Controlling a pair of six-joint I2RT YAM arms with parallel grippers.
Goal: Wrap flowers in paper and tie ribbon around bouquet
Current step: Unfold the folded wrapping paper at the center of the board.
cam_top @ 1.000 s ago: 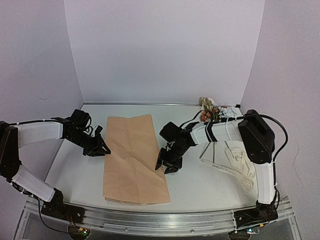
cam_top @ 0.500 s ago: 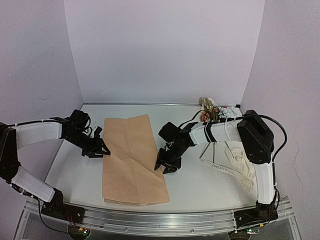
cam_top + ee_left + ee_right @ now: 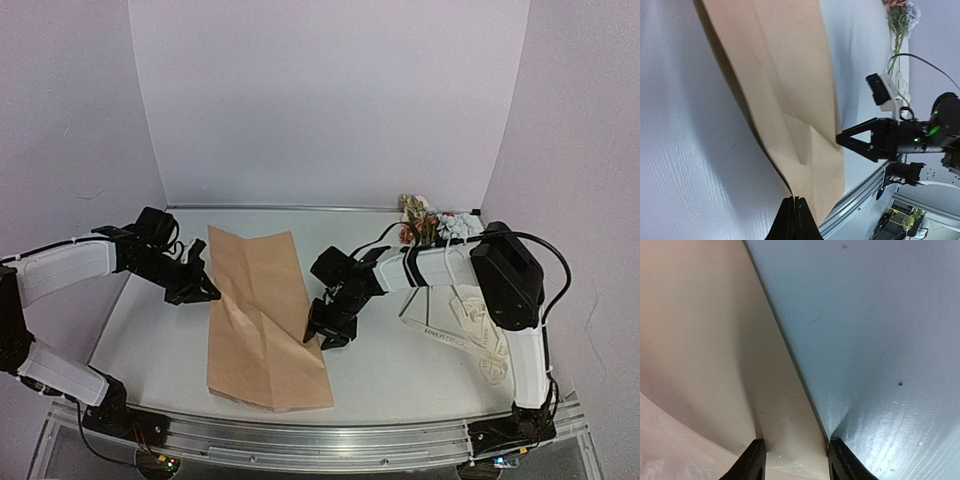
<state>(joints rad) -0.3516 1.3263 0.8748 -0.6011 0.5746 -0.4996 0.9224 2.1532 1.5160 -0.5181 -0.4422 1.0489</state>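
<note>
The tan paper [image 3: 262,315] lies creased on the table, left of centre. My left gripper [image 3: 207,292] is shut on its left edge, and that edge is raised a little. In the left wrist view the jaws of the left gripper [image 3: 794,201] are pressed together on the paper [image 3: 785,85]. My right gripper [image 3: 322,334] stands open, tips down, over the paper's right edge. In the right wrist view its fingers [image 3: 754,460] straddle that edge of the paper [image 3: 705,340]. The flowers [image 3: 428,220] lie at the back right. The ribbon [image 3: 468,325] lies loosely piled under the right arm. No wrapped bouquet is in view.
White walls close in the table [image 3: 400,370] at the back and both sides. A metal rail [image 3: 320,435] runs along the near edge. The right arm [image 3: 890,140] shows in the left wrist view, beyond the paper.
My left gripper has shut on the paper's left edge and raised it slightly. The sheet has swung a little. My right gripper has crept left onto the right edge.
</note>
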